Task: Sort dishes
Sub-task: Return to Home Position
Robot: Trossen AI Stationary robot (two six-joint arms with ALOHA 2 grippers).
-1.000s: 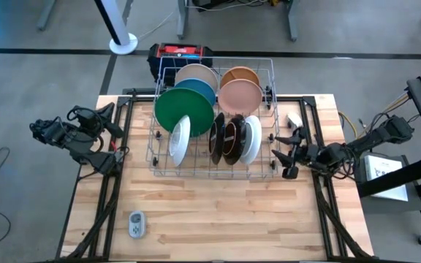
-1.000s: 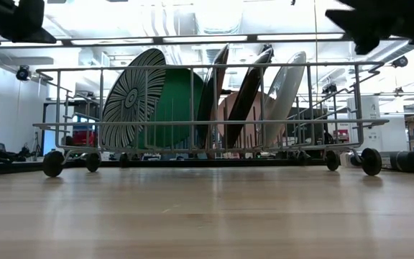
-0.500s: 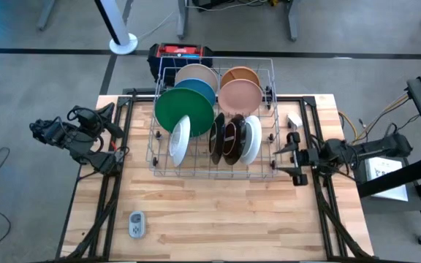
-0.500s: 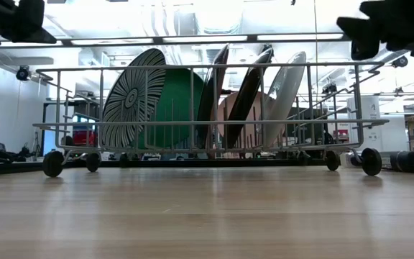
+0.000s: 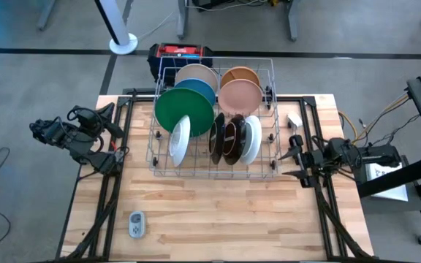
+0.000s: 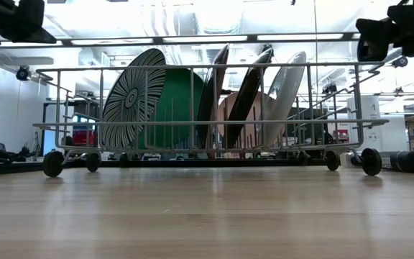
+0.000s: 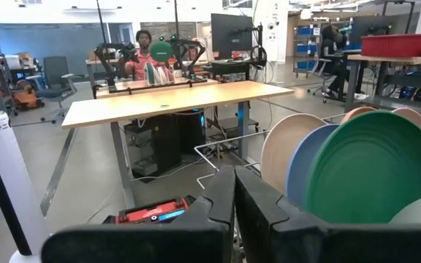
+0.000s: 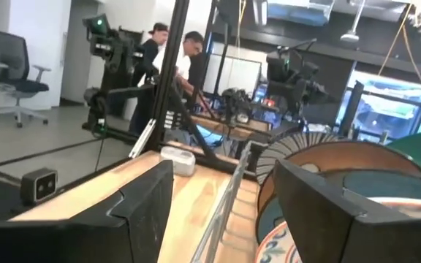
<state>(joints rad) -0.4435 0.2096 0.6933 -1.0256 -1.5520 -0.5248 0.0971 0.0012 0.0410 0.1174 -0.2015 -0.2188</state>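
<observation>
A workshop with a person (image 7: 146, 52) at a far desk surrounds the wooden table (image 5: 210, 219). On it, the wire rack (image 5: 210, 174) holds the dishes (image 5: 240, 97) upright, and the green plate (image 5: 183, 111) is the largest. The left gripper (image 7: 234, 183), jaws closed, hovers at the table's left edge. The right gripper (image 5: 292, 155), jaws part open, is beside the rack's right end. Only the low and right wrist views show the pattern on the striped plate (image 6: 131, 97). Only the overhead and right wrist views show the small grey gadget (image 5: 136, 223).

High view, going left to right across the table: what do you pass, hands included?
left hand → gadget → rack → right hand
</observation>
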